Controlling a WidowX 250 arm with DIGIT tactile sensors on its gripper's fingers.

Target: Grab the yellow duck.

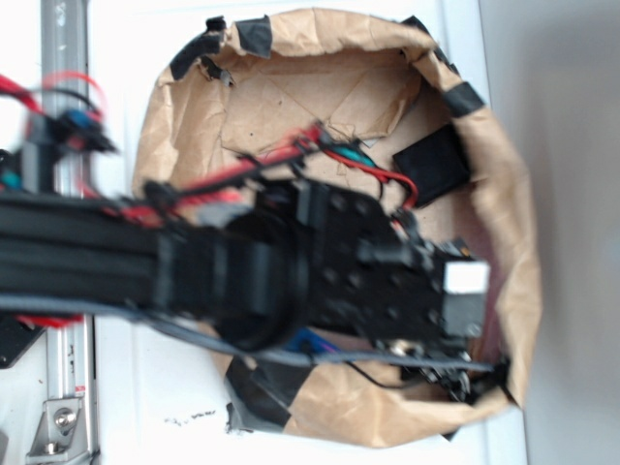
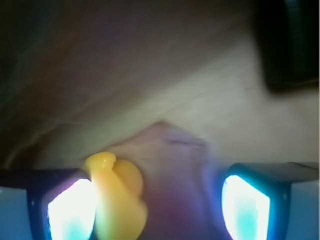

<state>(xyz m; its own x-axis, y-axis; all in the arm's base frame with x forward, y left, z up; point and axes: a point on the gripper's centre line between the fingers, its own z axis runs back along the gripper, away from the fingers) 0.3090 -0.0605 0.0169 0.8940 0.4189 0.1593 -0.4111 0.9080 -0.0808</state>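
Wrist view: gripper (image 2: 159, 200) spread open, two glowing pads at bottom corners, wide gap between. Duck (image 2: 116, 197) yellow, blurred, just beside left pad (image 2: 70, 207), inside gap toward its left side; contact with pad unclear. Right pad (image 2: 246, 205) well apart from duck. Crumpled brown paper (image 2: 180, 120) beyond. Dark pouch (image 2: 290, 45) far right.

Exterior view: arm (image 1: 291, 262) lowered into paper-lined basket (image 1: 504, 203) on white surface (image 1: 155, 407), hiding duck. Black pouch (image 1: 433, 165) on paper right of arm

White table (image 1: 174, 387) under taped brown paper bin (image 1: 504, 223)
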